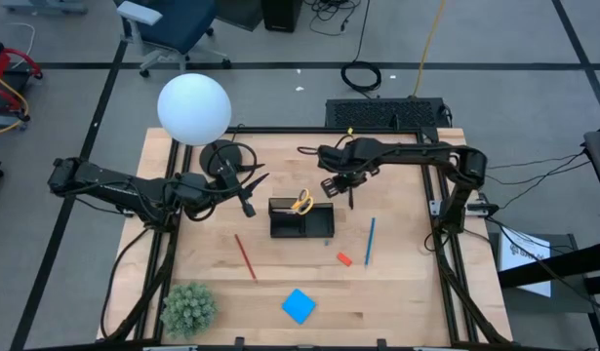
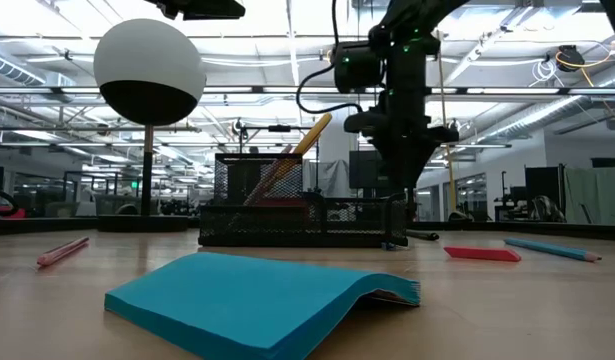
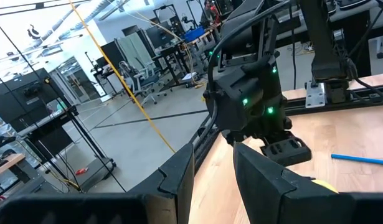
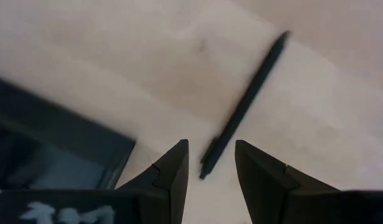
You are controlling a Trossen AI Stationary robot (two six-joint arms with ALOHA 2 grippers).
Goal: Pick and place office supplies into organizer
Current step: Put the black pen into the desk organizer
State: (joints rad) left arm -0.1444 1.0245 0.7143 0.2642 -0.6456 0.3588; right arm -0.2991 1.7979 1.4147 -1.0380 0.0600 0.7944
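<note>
The black mesh organizer [image 1: 301,220] stands mid-table with the yellow-handled scissors [image 1: 302,203] upright in it. My right gripper [image 1: 340,185] points down just right of it, open. A black pen [image 4: 247,99] lies flat on the wood, and its near end shows between the fingertips in the right wrist view, untouched. My left gripper [image 1: 249,200] hovers level to the organizer's left, open with nothing in it [image 3: 213,152]. A red pencil [image 1: 245,256], an orange eraser [image 1: 344,259], a blue pen [image 1: 369,241] and a blue note pad [image 1: 299,305] lie on the table nearer the front.
A white globe lamp [image 1: 193,107] with a round black base [image 1: 224,159] stands at the far left. A green spiky plant [image 1: 188,308] sits at the near left corner. In the low view the note pad [image 2: 247,305] lies in front of the organizer [image 2: 287,215].
</note>
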